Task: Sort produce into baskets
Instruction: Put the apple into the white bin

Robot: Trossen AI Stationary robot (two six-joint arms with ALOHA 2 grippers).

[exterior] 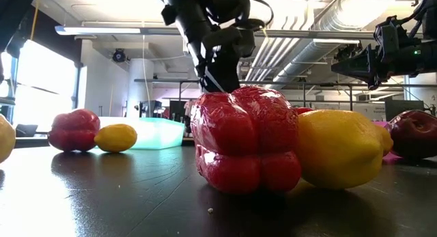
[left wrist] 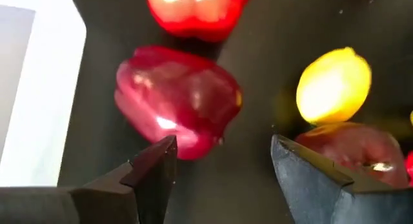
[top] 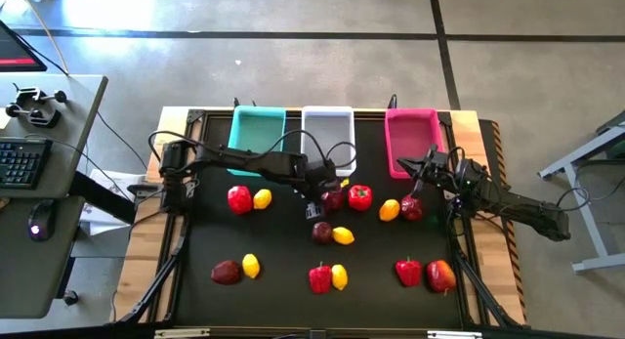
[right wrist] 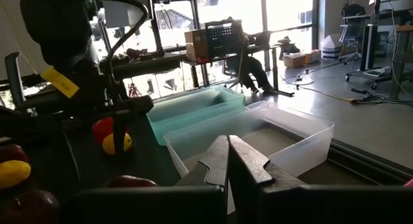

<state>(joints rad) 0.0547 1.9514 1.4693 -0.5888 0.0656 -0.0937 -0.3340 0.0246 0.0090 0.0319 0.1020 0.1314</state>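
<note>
Produce lies scattered on the black table (top: 195,232): red peppers, yellow lemons and dark maroon fruits. My left gripper (left wrist: 222,161) hovers open at the table's middle (top: 319,205), pointing steeply down. One maroon fruit (left wrist: 177,98) lies just beyond one fingertip. A lemon (left wrist: 333,85) and a second maroon fruit (left wrist: 358,150) lie by the other. Nothing is between the fingers. A red pepper (top: 359,195) lies past the first maroon fruit (top: 333,197). My right gripper (right wrist: 229,161) waits shut and level near the pink basket (top: 410,142).
The teal basket (top: 258,134), white basket (top: 327,134) and pink basket stand in a row at the far edge. More produce lies in pairs toward the near edge, such as a pepper (exterior: 246,138) with a lemon (exterior: 338,148). A desk with a keyboard (top: 21,163) stands left of the table.
</note>
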